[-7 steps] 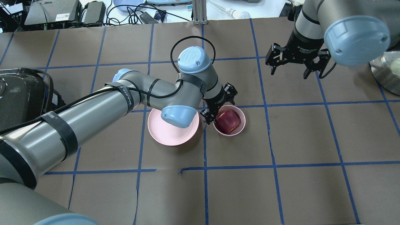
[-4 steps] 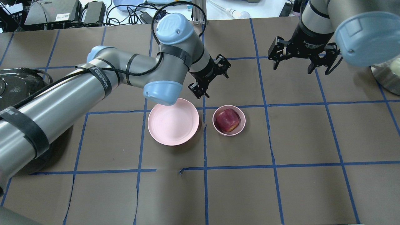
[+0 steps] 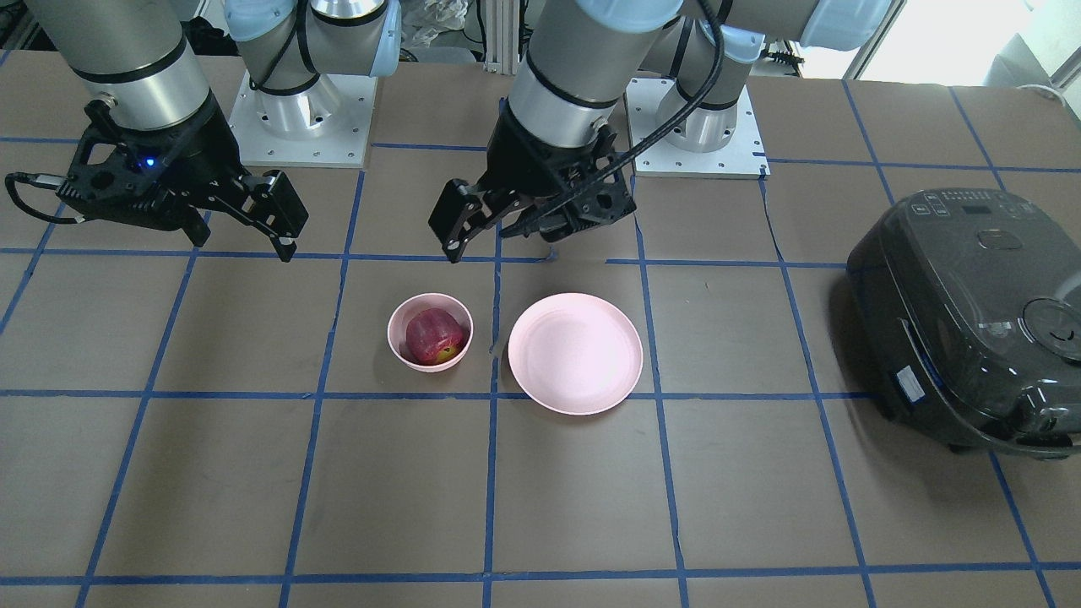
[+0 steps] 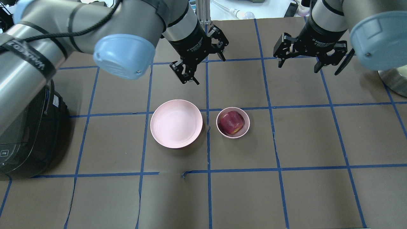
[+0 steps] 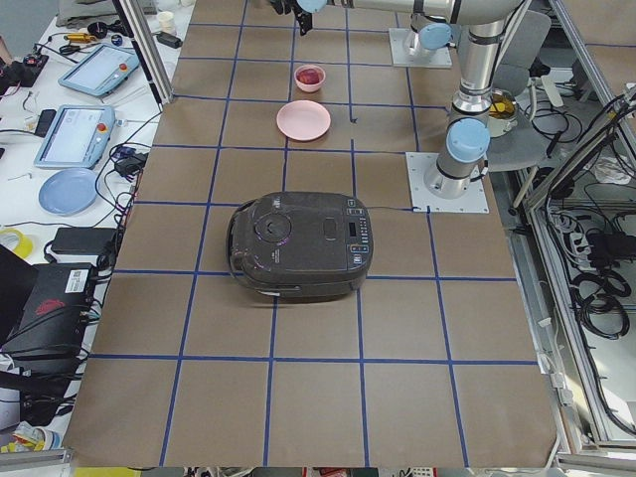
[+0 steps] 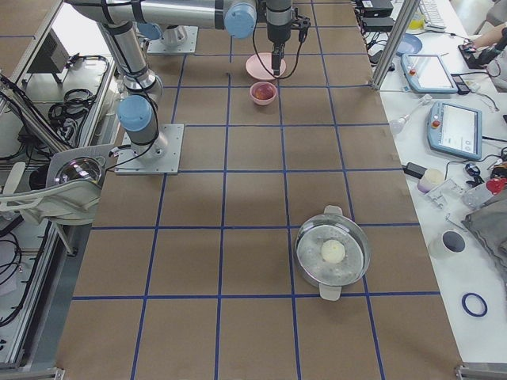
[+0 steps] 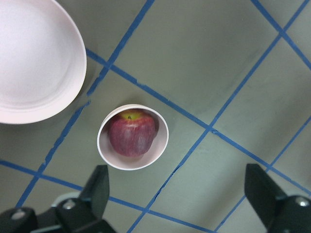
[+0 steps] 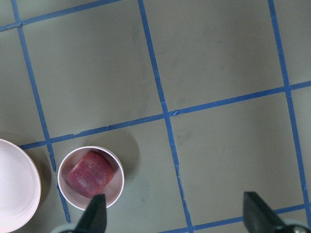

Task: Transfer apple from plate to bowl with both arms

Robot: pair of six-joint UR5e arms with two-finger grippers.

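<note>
The dark red apple (image 4: 232,122) sits inside the small pink bowl (image 4: 246,128), and nothing touches it. The wide pink plate (image 4: 176,123) lies bare just left of the bowl. My left gripper (image 4: 205,67) is open and empty, raised above the table beyond the plate and bowl. My right gripper (image 4: 299,66) is open and empty, up and to the far right. In the left wrist view the apple (image 7: 132,136), the bowl (image 7: 163,145) and the plate (image 7: 34,63) lie below open fingers (image 7: 97,189). The right wrist view shows the apple (image 8: 91,174) in the bowl (image 8: 118,188).
A black rice cooker (image 4: 25,133) stands at the table's left edge. A metal pot (image 4: 394,81) holding a pale round thing stands at the right edge. The arm bases (image 3: 692,127) are bolted at the robot's side of the table.
My left gripper has lifted away from the bowl and drawn back to the far side, open. The apple stays in the bowl. The right gripper shifted slightly.
</note>
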